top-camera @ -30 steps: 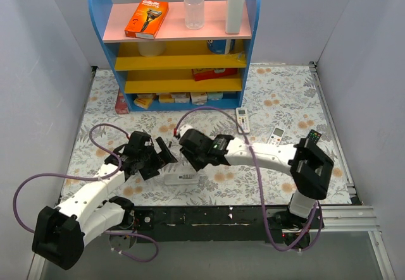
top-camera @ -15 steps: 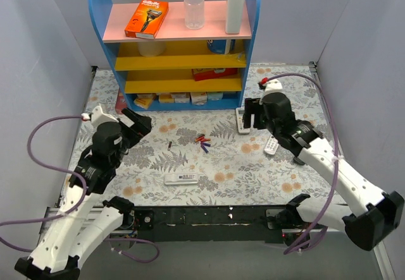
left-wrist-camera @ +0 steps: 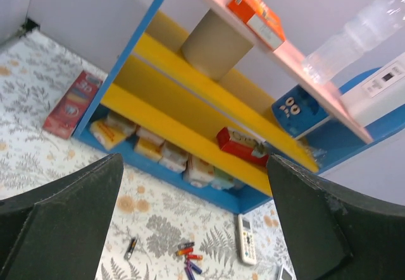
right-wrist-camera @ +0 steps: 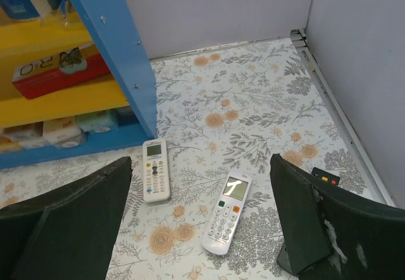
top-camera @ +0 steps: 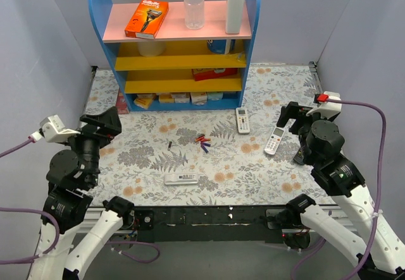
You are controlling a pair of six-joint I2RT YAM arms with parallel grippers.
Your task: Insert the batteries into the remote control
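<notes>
At nine o'clock on the floral tabletop (top-camera: pixel 145 103), the left gripper (top-camera: pixel 104 123) hangs above the surface, jaws spread wide with nothing between them. Toward six o'clock, close to the near edge, the long white remote control (top-camera: pixel 182 179) lies flat and crosswise. The batteries (top-camera: pixel 202 142) sit at its one o'clock as a small red and blue cluster, with one dark cell (top-camera: pixel 169 145) apart at the cluster's nine o'clock. A buttoned white remote (top-camera: pixel 243 120) and a second white remote (top-camera: pixel 274 140) lie further right. At three o'clock the right gripper (top-camera: pixel 292 114) also gapes empty, and its wrist view shows a small black remote (right-wrist-camera: pixel 324 177) beside the wall
</notes>
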